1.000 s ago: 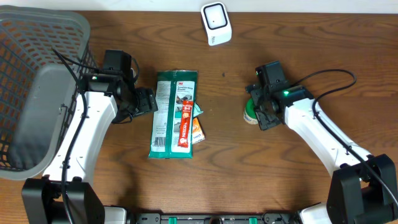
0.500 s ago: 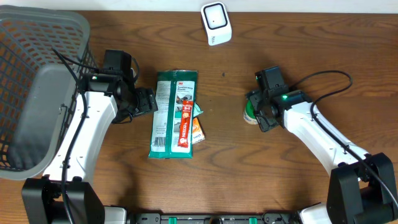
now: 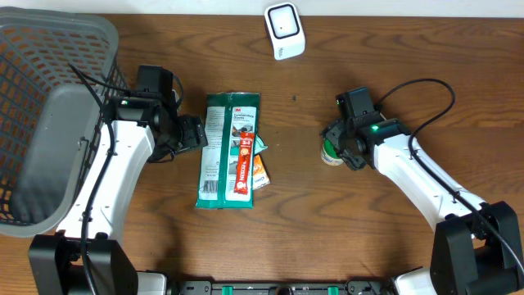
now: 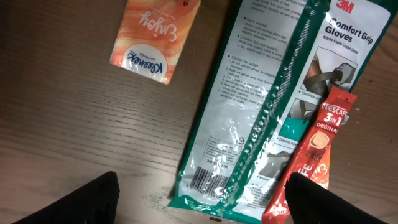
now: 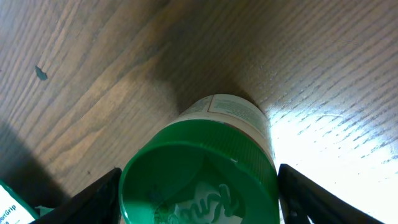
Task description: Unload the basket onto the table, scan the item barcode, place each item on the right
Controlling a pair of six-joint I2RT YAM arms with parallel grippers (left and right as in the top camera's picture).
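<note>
A green-capped white plastic bottle [image 5: 205,155] stands on the wooden worktop [image 5: 93,74] squarely between the right gripper's [image 5: 199,193] jaws, grip unclear; the left gripper's [image 4: 205,199] jaws gape wide.

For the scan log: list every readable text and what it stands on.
"3M": glove pack
"Comfort Grip Gloves": glove pack
"NESCAFE 3 IN 1 ORIGINAL": sachet
"Kleenex": tissue pack
"Enjoy": tissue pack
Fine print on the glove pack: too small to read.
Raised script on the lid: unreadable.
</note>
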